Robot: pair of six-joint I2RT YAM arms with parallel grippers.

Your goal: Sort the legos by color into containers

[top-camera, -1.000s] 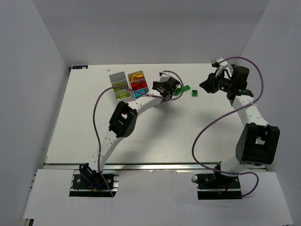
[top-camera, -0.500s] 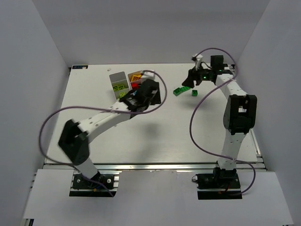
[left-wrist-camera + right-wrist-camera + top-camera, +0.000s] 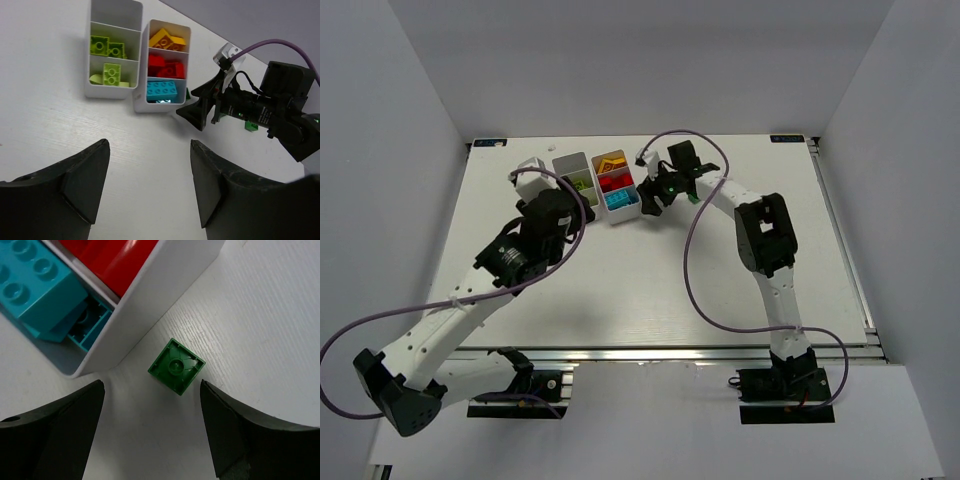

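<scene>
Jaws on your left gripper (image 3: pixel 149 150) stand apart, empty. Beyond, the left white plastic tray (image 3: pixel 105 93) holds lime green studded bricks (image 3: pixel 111 73); the right white plastic tray (image 3: pixel 160 106) holds orange, red, cyan. A small dark green plastic brick (image 3: pixel 176 366) lies hollow-side up beside its cyan corner, untouched under your right gripper (image 3: pixel 151 389), jaws released.

white wood-grain table (image 3: pixel 650 290); pale grey walls (image 3: pixel 380 120) on three sides; metal rail (image 3: pixel 650 353) along near edge.

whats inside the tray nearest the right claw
Orange and yellow bricks, red bricks, and a cyan brick with another cyan piece under it, mostly covered.
</scene>
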